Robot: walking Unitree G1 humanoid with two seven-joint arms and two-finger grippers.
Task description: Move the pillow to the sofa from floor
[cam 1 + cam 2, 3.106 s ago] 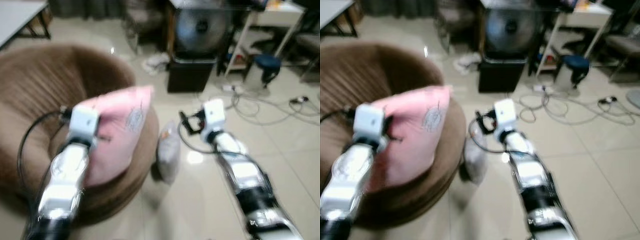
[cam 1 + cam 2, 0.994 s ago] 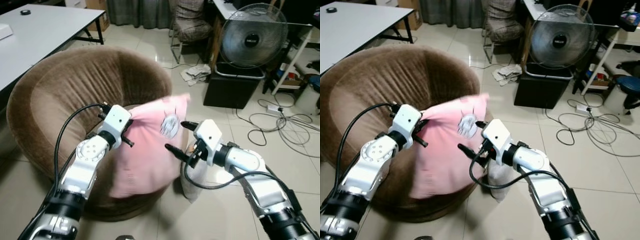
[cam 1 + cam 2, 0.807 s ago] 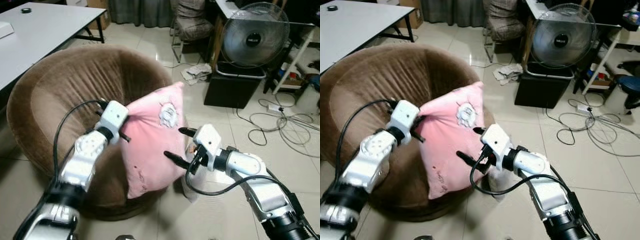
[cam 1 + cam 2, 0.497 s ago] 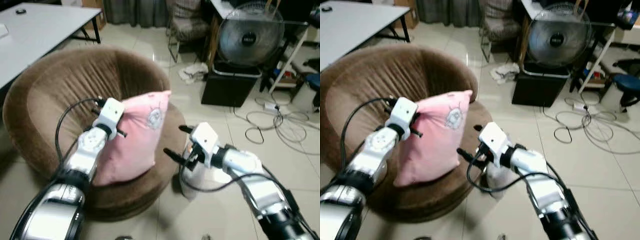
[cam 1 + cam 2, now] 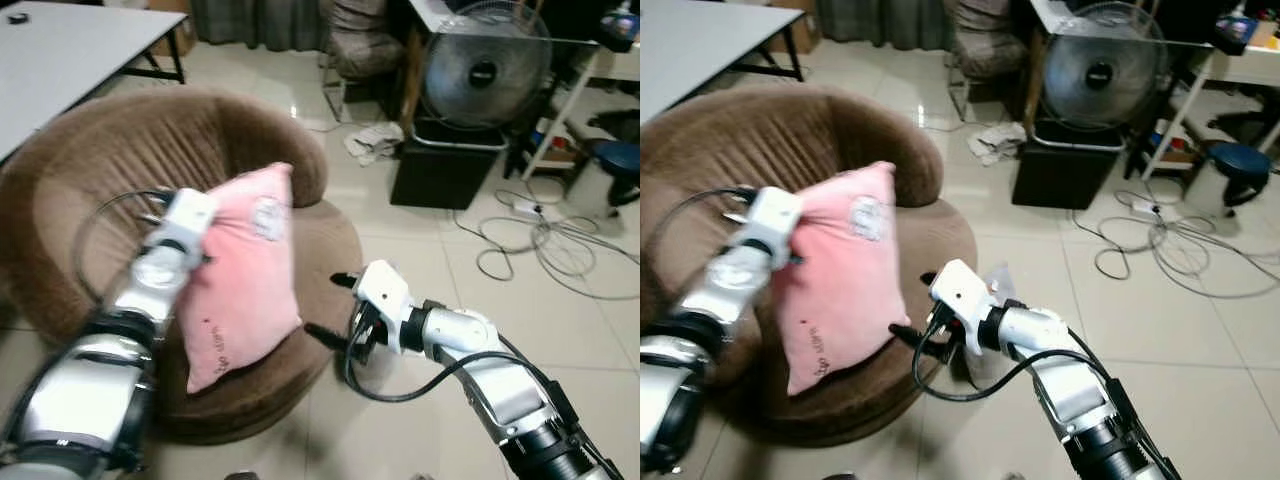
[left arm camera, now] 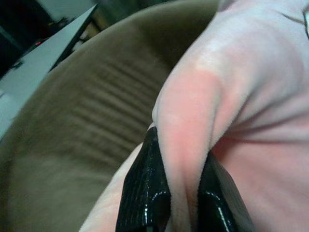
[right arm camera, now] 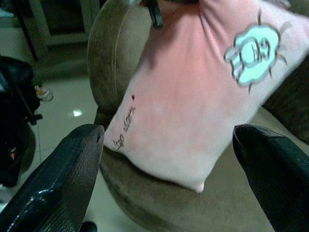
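Observation:
A pink pillow [image 5: 245, 275] with a small white cartoon print stands tilted on the seat of the round brown sofa [image 5: 100, 150], its lower corner on the cushion. My left gripper [image 5: 203, 238] is shut on the pillow's upper left side. In the left wrist view the pink fabric is pinched between the gripper's [image 6: 181, 198] black fingers [image 6: 147, 193]. My right gripper [image 5: 330, 305] is open and holds nothing. It hovers just right of the pillow, beside the sofa's front edge. In the right wrist view the pillow [image 7: 193, 96] lies ahead between the gripper's [image 7: 164, 179] spread fingers [image 7: 53, 193].
A pale grey bag [image 5: 995, 285] sits on the tiled floor against the sofa, behind my right gripper. Farther back stand a fan [image 5: 485, 75] on a black box [image 5: 440, 180], loose cables [image 5: 540, 240], a blue stool [image 5: 615, 160] and a white table [image 5: 70, 40].
The left gripper has carried the pillow further over the sofa seat, and its lower corner has come down onto the cushion. The right gripper has dropped lower, closer to the pillow's edge.

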